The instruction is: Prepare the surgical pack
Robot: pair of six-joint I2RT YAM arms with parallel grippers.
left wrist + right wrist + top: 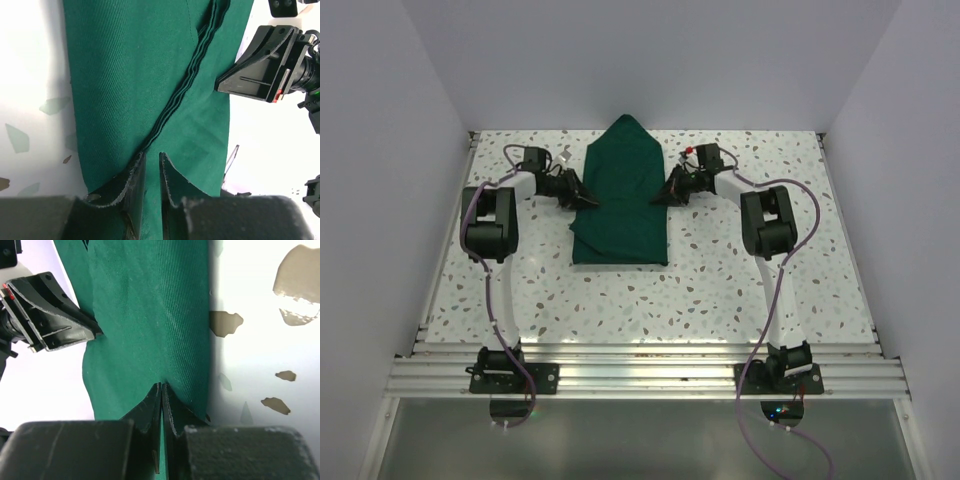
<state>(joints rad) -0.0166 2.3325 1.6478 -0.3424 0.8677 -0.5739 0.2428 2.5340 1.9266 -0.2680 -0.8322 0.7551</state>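
The surgical pack shows only as a dark green drape [620, 200] folded into a long bundle in the middle of the speckled table, with a pointed far end. My left gripper [588, 200] is at its left edge. In the left wrist view the fingers [151, 155] stand nearly together, green cloth [130, 75] fills the slit between them, and a stack of folded layers runs up to the left fingertip. My right gripper [658, 197] is at the drape's right edge. Its jaws [161, 386] are pinched shut on puckered cloth [150, 315].
White walls close in the table [720, 290] on three sides. An aluminium rail [640, 375] with both arm bases runs along the near edge.
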